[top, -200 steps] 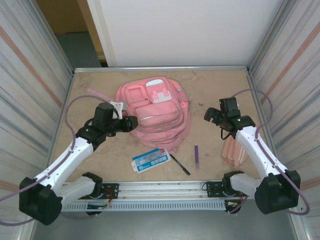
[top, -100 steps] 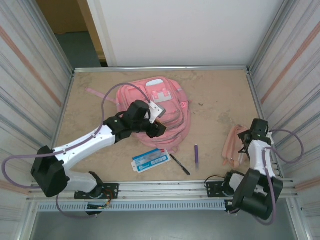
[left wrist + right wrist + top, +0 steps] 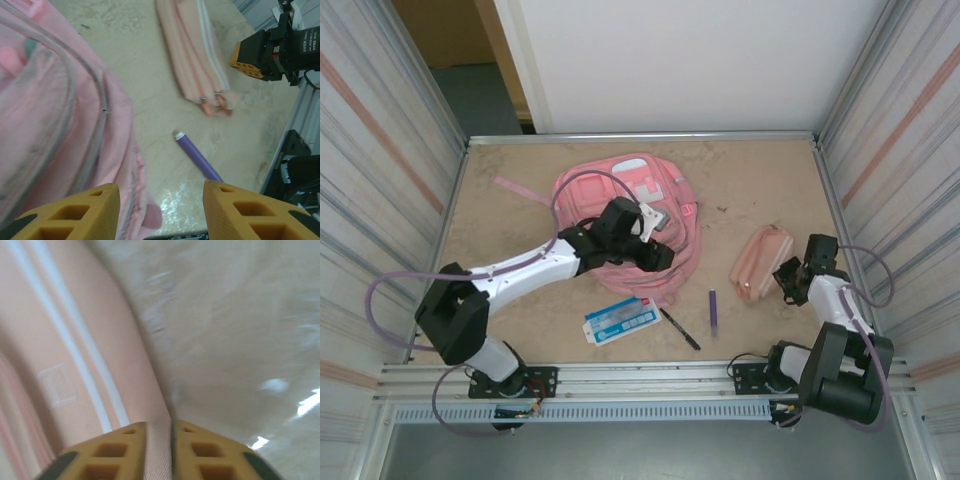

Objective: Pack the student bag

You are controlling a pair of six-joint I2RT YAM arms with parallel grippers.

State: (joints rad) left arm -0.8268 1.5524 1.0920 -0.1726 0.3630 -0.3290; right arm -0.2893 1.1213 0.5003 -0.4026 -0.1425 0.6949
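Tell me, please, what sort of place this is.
Most likely a robot test cell, not a classroom: a beige table boxed in by corrugated metal walls, two arms bolted to a rail at its near edge, and school things laid out, a pink student bag and a peach pouch.

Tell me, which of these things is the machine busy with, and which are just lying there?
In hand: pencil case, pinched by the right pincer.
Lying about, likely for packing later: purple marker; black pen; blue-and-white packet.
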